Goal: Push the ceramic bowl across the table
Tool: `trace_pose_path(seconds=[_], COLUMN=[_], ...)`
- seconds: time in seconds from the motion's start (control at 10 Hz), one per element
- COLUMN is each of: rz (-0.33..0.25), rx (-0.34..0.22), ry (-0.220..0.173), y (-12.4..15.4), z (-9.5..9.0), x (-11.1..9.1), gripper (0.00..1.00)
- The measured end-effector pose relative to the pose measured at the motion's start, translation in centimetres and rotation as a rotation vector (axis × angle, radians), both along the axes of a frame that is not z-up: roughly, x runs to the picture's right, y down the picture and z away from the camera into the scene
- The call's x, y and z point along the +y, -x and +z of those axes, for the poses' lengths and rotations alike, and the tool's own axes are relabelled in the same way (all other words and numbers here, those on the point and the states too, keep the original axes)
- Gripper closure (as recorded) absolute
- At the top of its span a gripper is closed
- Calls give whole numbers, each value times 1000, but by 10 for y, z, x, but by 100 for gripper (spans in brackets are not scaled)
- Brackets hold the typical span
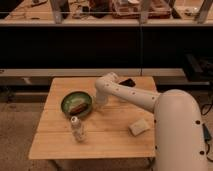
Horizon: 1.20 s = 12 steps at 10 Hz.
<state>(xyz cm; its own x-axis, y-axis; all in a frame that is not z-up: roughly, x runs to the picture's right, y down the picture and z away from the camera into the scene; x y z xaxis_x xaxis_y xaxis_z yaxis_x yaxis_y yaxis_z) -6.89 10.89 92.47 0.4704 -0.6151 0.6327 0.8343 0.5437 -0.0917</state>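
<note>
Partway through at best: ceramic bowl (77, 104) sitting on the left half of the table (115, 142), gripper (100, 101) pressed against its right rim, grip state impossible to tell. Plenty of tabletop left to cross leftward.

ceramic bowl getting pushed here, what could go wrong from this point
The tool is at the right rim of the ceramic bowl, so an off-centre push may spin it aside. The small bottle stands upright just in front of the bowl and could be knocked over. Pushed further left, the bowl nears the table edge.
</note>
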Motion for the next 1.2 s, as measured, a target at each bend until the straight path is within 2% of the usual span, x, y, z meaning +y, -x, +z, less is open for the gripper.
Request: trace_pose_path(seconds=[0.2, 0.3, 0.9, 1.2], rz=[-4, -10, 1, 17], rx=[-33, -62, -182, -221], ry=[4, 3, -23, -39], y=[21, 41, 116, 138], z=[0, 1, 4, 4], x=[0, -1, -12, -19], gripper=[100, 100, 100, 100])
